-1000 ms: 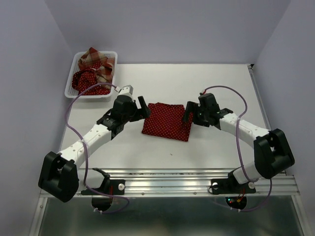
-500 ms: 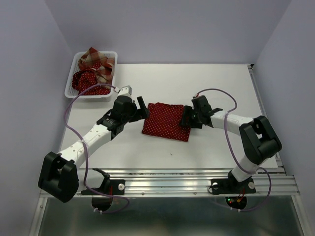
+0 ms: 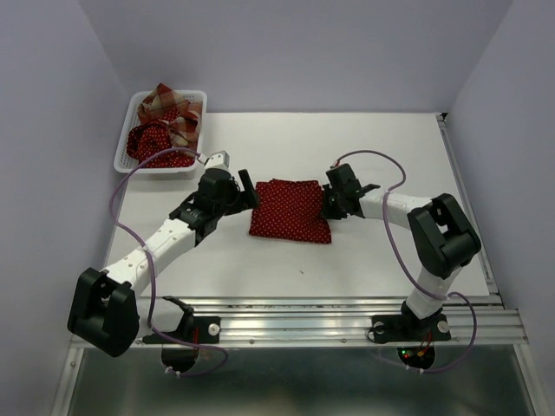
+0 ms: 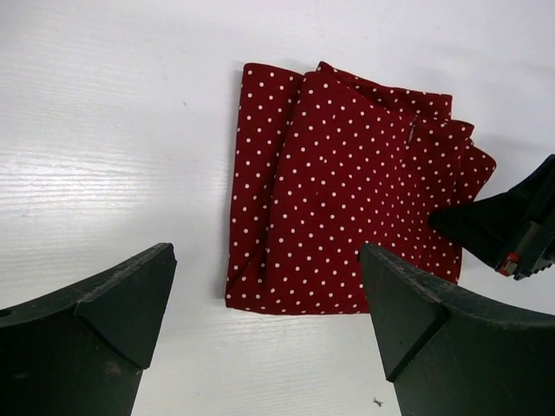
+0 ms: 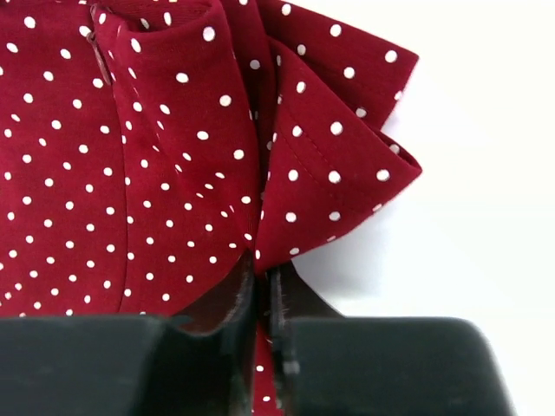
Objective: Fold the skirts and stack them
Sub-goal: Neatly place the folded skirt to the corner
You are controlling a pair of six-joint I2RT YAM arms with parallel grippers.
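While the right gripper (image 5: pixel 260 299) pinches a raised fold at one edge of the folded dotted skirt (image 3: pixel 290 211), its fingers drawn together with cloth between them, the item lies as a rough flat square at the middle of the table (image 3: pixel 390 147), between the two arms; left gripper (image 4: pixel 264 286): spread wide, holding nothing, poised just off the opposite edge of the cloth; material: dark red with small white dots, thin and limp, probably very light (the pinched corner stands up in loose pleats, so it keeps no shape of its own); handling, as judged: layers likely to slide over one another and splay if dragged by one ply, hence best taken at a corner or hemmed edge with all plies caught together, and lifted low; remaining stock: plaid skirt (image 3: pixel 165 102) and second dotted skirt (image 3: pixel 156 143), both crumpled in the white basket (image 3: pixel 130 121) at the far left corner, not yet folded.
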